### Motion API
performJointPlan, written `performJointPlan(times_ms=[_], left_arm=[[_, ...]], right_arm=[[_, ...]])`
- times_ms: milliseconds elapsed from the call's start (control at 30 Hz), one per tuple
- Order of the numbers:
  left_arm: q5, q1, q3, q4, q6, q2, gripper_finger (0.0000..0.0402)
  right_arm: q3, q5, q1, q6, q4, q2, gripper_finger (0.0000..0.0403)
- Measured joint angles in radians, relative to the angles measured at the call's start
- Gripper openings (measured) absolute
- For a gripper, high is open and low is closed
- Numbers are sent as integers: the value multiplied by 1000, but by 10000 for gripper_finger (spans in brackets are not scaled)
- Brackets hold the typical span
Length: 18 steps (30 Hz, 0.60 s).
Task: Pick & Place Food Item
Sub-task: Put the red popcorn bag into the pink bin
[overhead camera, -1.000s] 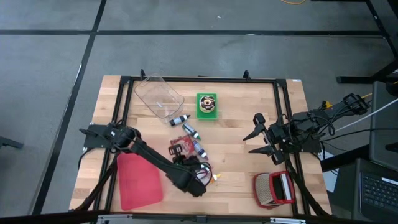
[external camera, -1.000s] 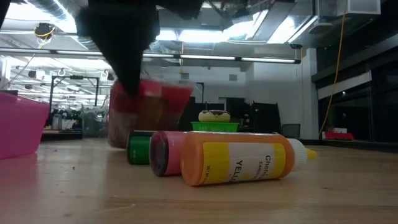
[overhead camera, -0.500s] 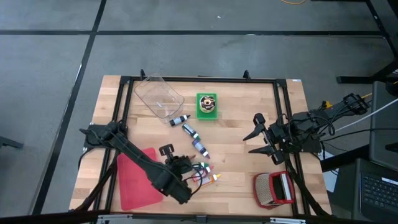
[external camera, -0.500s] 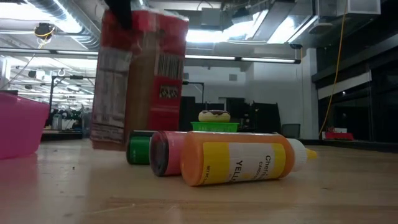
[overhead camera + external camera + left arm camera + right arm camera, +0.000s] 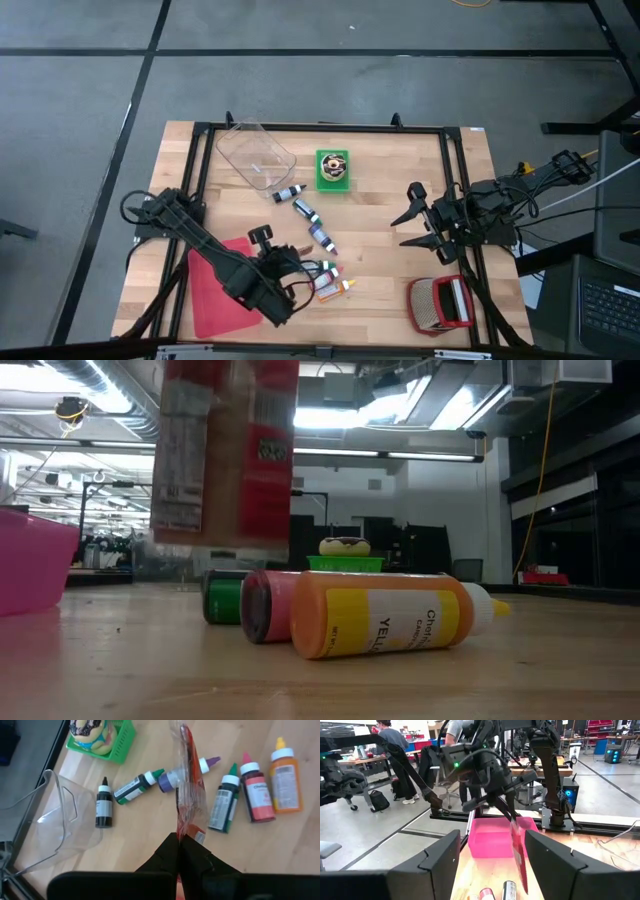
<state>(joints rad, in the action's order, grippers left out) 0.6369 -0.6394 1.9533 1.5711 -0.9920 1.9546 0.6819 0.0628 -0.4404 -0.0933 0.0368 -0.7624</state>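
- Since a second ago the left arm has swung away from the row of bottles toward the pink tray, lifting the red packet clear of the surface; the right arm has not stirred.
- Wooden surface [image 5: 400,160]: carries everything, with the pink tray [image 5: 215,300] at its near left corner.
- Left gripper [image 5: 268,262]: fingers clenched on the top edge of the red packet [image 5: 190,795], which hangs in the air above the bottles, just beside the tray.
- Right gripper [image 5: 412,218]: fingers released, empty, waiting at the right side.
- Orange bottle [image 5: 385,615]: lies on its side, nearest the low camera.
- Step in hand: carrying. I judge the next move needs the packet brought over the tray, lowered, then let go.
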Motion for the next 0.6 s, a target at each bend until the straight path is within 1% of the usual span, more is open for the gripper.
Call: performJointPlan(times_ms=[167, 400, 600], left_arm=[[-6, -39, 0, 0, -6, -63, 1], [-10, -110, 0, 0, -39, -191, 1], [-36, -186, 0, 0, -107, -283, 1]], right_arm=[[0, 0, 0, -3, 0, 0, 226], [0, 17, 0, -17, 0, 0, 226], [0, 32, 0, -32, 0, 0, 226]])
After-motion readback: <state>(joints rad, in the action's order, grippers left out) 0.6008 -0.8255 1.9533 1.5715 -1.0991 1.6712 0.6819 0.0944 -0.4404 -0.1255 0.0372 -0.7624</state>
